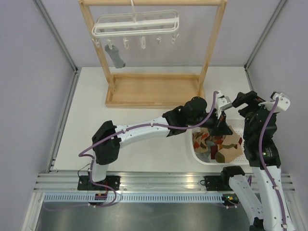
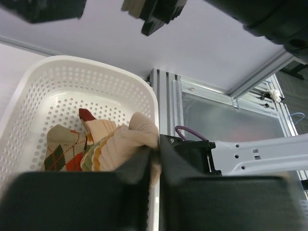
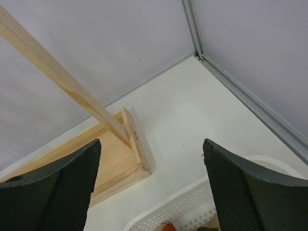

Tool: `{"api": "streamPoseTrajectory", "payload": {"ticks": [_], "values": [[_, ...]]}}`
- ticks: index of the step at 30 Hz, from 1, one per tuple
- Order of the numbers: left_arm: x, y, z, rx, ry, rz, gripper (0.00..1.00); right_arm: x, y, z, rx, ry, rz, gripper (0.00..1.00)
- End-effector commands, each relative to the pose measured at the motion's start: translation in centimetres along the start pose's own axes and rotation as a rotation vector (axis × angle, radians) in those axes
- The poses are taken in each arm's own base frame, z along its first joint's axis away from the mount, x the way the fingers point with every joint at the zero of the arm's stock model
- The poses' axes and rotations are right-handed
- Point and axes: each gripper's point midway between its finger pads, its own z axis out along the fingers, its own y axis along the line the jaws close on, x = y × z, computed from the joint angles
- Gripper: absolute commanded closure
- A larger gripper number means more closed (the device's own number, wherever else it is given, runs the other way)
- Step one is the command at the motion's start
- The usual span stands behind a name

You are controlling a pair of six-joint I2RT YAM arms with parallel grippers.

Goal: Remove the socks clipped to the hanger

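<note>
The white hanger (image 1: 137, 24) hangs from the top bar of the wooden rack. One grey sock (image 1: 115, 57) is still clipped to it at the left, and the other clips dangle bare. My left gripper (image 1: 222, 127) reaches over the white basket (image 1: 208, 163). In the left wrist view it is shut (image 2: 156, 155) on a tan sock (image 2: 137, 137) above the basket's right rim. An argyle sock (image 2: 60, 154) and a striped sock (image 2: 98, 132) lie inside the basket. My right gripper (image 1: 244, 103) hovers above the basket's far end, open (image 3: 151, 147) with nothing between its fingers.
The wooden rack's base (image 3: 115, 159) stands on the table behind the basket, with its right post (image 1: 214, 45) rising near my right gripper. The basket's perforated rim (image 3: 183, 207) lies just below the right fingers. An aluminium rail (image 2: 166, 101) runs along the table's near edge.
</note>
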Motion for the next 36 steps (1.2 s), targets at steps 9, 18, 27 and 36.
{"api": "streamPoseTrajectory", "payload": {"ticks": [9, 18, 27, 36], "values": [[-2.5, 1.1, -0.2, -0.14, -0.063, 0.035, 0.0, -0.2, -0.4, -0.4, 0.009, 0.004, -0.032, 0.09], [-1.1, 2.2, -4.1, -0.259, 0.022, 0.183, 0.0, 1.0, -0.2, -0.2, -0.016, 0.036, -0.056, 0.09], [4.3, 9.7, -16.8, -0.618, 0.168, 0.133, 0.0, 5.1, 0.8, 1.1, -0.082, 0.134, -0.048, 0.09], [0.4, 16.8, -31.1, -0.94, -0.056, -0.061, 0.0, 8.0, 1.7, 1.9, -0.141, 0.207, -0.034, 0.09]]}}
